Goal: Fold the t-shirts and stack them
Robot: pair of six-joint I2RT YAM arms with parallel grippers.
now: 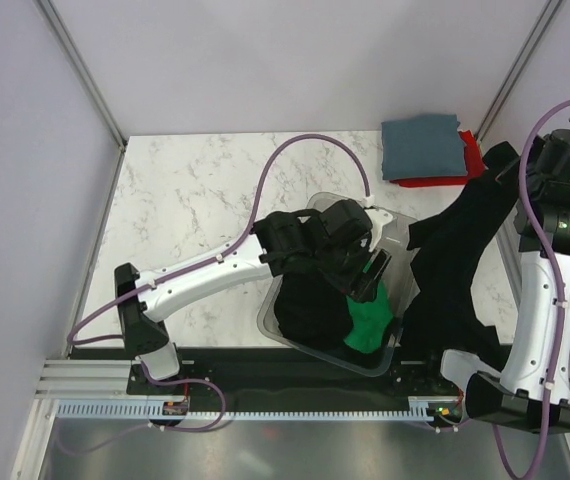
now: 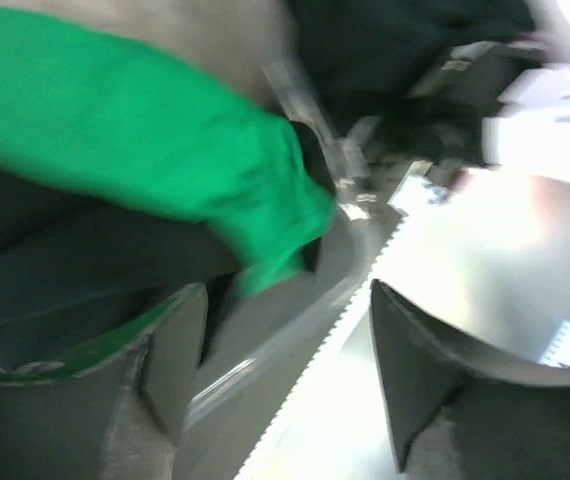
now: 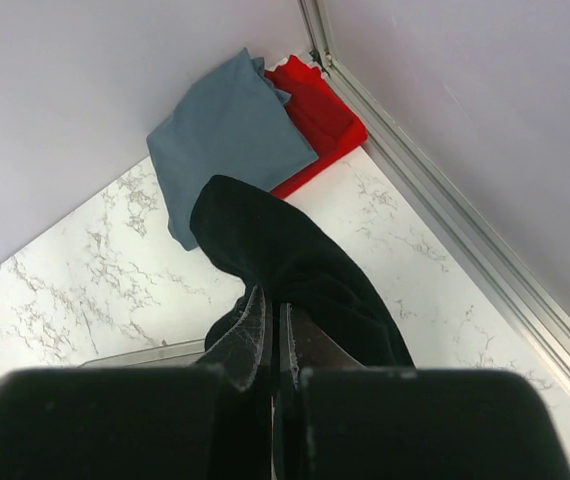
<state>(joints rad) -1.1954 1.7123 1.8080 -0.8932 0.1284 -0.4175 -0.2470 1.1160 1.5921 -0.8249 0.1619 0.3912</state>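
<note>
You have a white table [image 1: 185, 200] with grey marble lines. A clear bin [image 1: 268, 318] sits on it near the front edge. In the far right corner a folded red t-shirt [image 1: 435, 182] lies flat on the table, with a grey-blue t-shirt [image 1: 422, 146] on top.

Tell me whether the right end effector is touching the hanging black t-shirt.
Touching. The right wrist view shows the right end effector shut on the black t-shirt, with the cloth pinched between its fingers.
</note>
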